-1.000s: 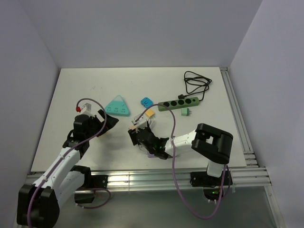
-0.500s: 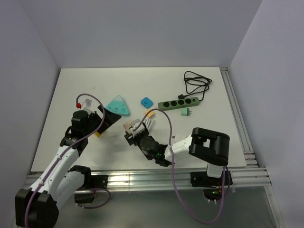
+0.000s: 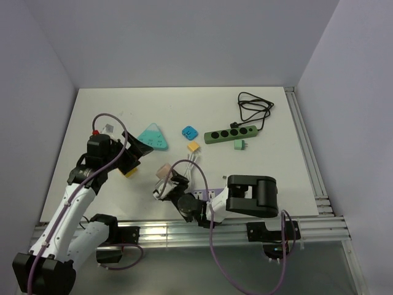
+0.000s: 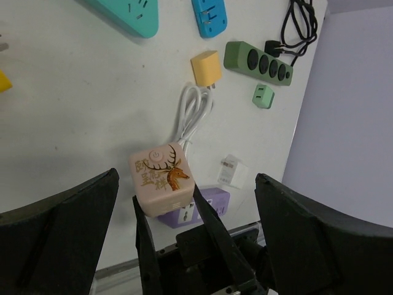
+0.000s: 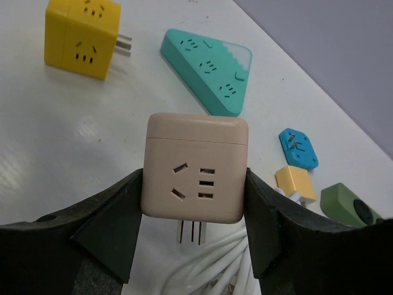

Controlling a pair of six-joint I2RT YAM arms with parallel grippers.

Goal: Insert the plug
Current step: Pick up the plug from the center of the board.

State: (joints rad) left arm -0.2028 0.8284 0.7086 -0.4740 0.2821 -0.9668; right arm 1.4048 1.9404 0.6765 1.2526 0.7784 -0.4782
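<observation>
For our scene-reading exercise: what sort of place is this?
Probably a robot lab test cell: two arms bolted to a rail, plain walls round a white table, assorted sockets laid out.

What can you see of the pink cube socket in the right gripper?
The pink cube socket is a rounded block of matte, pale beige-pink plastic. One face shows outlet slots, two angled beside short straight ones; another bears a brown deer print with lettering. A seam rings it near one end. The right gripper clamps it by two opposite sides, near the front of the table. A coiled white cable runs from under it toward an orange plug.
</observation>
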